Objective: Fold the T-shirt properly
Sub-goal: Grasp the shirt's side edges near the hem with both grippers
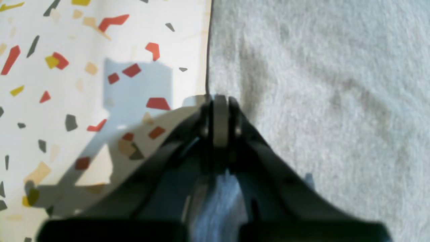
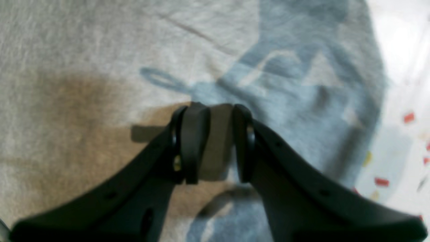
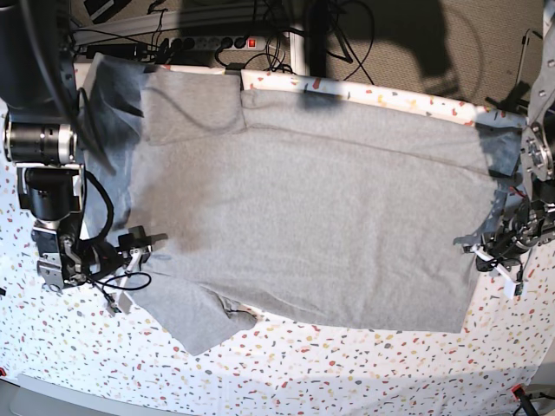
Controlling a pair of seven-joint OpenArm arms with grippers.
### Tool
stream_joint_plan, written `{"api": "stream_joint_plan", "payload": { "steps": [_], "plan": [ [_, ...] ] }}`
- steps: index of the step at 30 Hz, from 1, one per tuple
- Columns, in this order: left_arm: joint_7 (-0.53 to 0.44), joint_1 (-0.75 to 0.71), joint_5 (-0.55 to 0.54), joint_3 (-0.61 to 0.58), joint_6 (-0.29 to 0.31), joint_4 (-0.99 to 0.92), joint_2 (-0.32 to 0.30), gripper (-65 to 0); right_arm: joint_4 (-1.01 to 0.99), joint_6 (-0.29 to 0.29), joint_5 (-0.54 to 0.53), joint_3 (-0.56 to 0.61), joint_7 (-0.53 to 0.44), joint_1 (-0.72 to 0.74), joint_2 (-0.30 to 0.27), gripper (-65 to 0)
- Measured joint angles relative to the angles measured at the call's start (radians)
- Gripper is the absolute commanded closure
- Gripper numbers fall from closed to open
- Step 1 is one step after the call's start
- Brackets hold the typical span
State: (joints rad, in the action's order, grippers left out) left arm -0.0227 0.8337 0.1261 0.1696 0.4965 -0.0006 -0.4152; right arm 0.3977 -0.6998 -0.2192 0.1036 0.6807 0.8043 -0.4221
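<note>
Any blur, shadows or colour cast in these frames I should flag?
Left wrist view: soft focus throughout, hard arm shadow on the speckled table. Right wrist view: blurred, bluish arm shadow and a brownish cast over the T-shirt, table at right blown out. Base view: sharpest; dark shadows at the top edge, T-shirt unevenly lit.

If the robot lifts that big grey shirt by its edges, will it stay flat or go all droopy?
Probably droopy: the T-shirt lies limp and creased on the table. It looks light. The left gripper pinches only its edge, so the middle would likely sag.
</note>
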Motion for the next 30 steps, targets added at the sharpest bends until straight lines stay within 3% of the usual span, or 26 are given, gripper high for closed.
{"api": "stream_joint_plan", "payload": {
  "steps": [3, 5, 16, 25, 30],
  "plan": [
    [0.001, 0.0, 0.0, 0.0, -0.001, 0.0, 0.0, 0.0, -0.002, 0.005, -0.076, -0.002, 0.011, 0.023, -0.032, -33.8],
    [0.002, 0.0, 0.0, 0.0, -0.003, 0.0, 0.0, 0.0, -0.002, 0.007, -0.126, -0.003, 0.011, 0.04, -0.047, -36.5],
    [0.003, 0.0, 0.0, 0.0, -0.003, 0.0, 0.0, 0.0, -0.002, 0.006, -0.098, -0.003, -0.015, -0.006, -0.108, -36.4],
    [0.003, 0.0, 0.0, 0.0, -0.003, 0.0, 0.0, 0.0, -0.002, 0.011, 0.007, -0.003, -0.081, -0.014, -0.113, -36.4],
    [-0.005, -0.006, -0.005, 0.0, -0.003, 0.0, 0.0, 0.0, -0.002, 0.029, 0.011, -0.003, -0.129, -0.033, -0.119, -36.4]
  ]
}}
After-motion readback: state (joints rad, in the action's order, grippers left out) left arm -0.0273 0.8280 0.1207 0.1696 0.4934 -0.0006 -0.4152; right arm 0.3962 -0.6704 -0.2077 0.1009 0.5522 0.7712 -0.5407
